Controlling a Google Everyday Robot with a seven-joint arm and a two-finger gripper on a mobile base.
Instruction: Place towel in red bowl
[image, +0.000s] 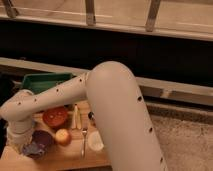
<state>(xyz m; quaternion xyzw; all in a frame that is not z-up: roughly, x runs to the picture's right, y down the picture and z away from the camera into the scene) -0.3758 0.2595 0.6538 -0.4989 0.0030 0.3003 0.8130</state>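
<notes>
The red bowl (55, 116) stands on the wooden table (60, 159), to the left of the middle, and it looks empty. My white arm sweeps from the right over the table and bends down at the far left. The gripper (21, 144) points down at the table's left edge, just left of a dark purple bowl (39, 142) and in front of the red bowl to the left. The wrist covers the gripper's tip. The grey-blue towel is in view just below the gripper, by the purple bowl.
A green tray (44, 80) lies behind the red bowl. A yellow-orange round fruit (63, 136) sits just right of the purple bowl. A banana (76, 118), a fork (84, 141) and a white cup (95, 142) lie further right. Dark railing runs behind.
</notes>
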